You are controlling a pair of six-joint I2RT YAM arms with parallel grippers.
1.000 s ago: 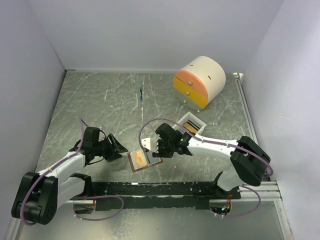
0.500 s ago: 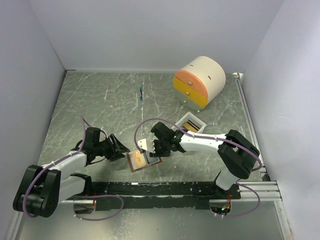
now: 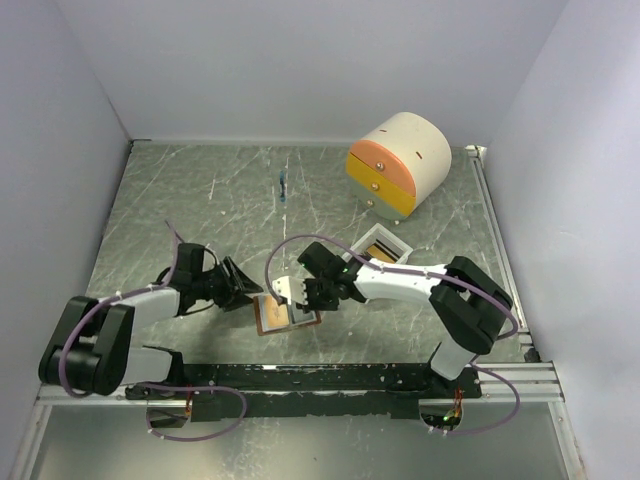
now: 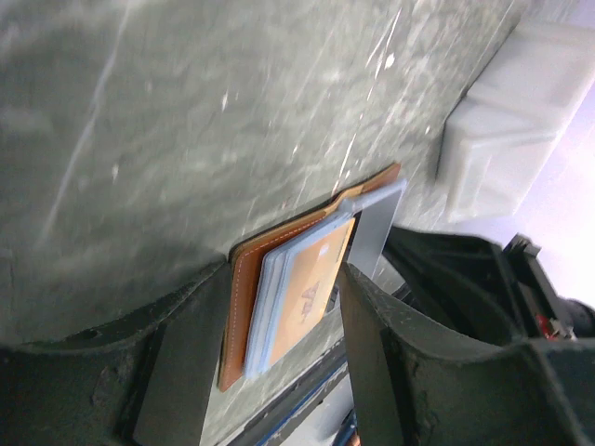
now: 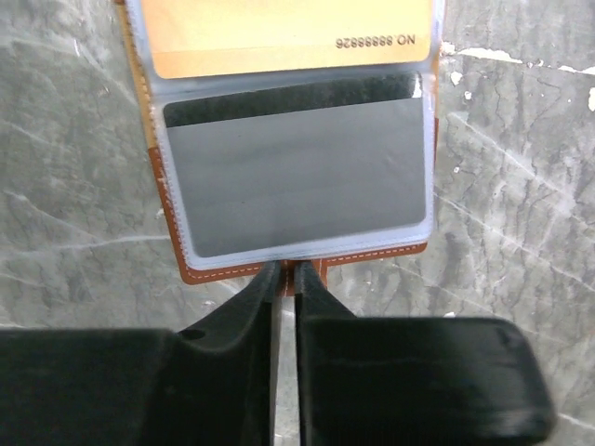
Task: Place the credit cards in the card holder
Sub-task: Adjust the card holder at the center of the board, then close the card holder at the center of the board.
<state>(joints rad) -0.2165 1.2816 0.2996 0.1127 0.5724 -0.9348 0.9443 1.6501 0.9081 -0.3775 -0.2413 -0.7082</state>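
Lying open and flat on the grey marbled table [image 3: 200,200], near the front edge and between the two arms, the card holder [image 5: 209,272] is showing its clear inner pockets upward. In the right wrist view a grey card [image 5: 293,177] is sitting inside the nearer pocket, and an orange card [image 5: 279,37] with a printed number is sitting in the pocket beyond it. The right gripper [image 5: 287,271] is pinching the holder's brown near rim, fingers drawn almost together with only a slit between them. The left gripper [image 4: 282,279] is holding its fingers [image 4: 186,344] wide apart, gripping nothing and straddling the holder's opposite end; touching or just clear, cannot tell. A pale bluish sheet [image 4: 376,223] is jutting past the leather's far edge; card or pocket sleeve, cannot tell. A white tray [image 4: 521,111] is sitting just beyond the right arm, and a cream-and-orange drawer box [image 3: 400,160] is standing well apart, near the back wall.
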